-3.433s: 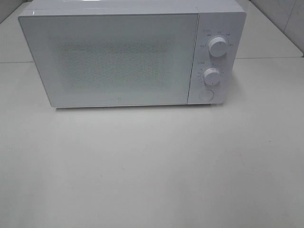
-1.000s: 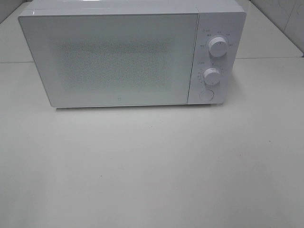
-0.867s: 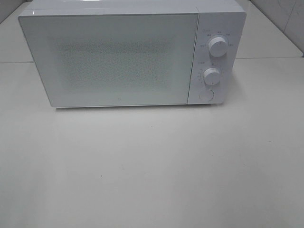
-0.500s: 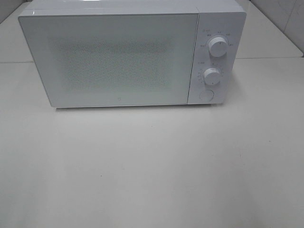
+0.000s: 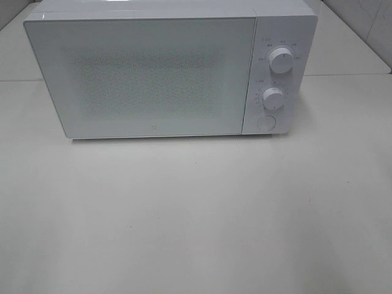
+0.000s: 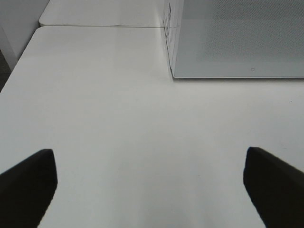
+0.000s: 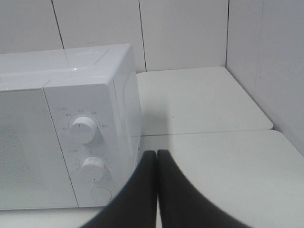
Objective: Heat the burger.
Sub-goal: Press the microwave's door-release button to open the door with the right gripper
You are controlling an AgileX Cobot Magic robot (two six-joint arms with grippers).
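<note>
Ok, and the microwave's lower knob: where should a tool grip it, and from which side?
By its round rim, pinched across opposite sides, coming straight in from the front. The lower knob is a short cylinder standing proud of the flat panel, so only the rim offers grip. The right tool faces that panel but is shut; it must open first.

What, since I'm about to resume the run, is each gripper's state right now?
Left gripper: open, holding nothing.
Right gripper: closed, with nothing between its fingers.
</note>
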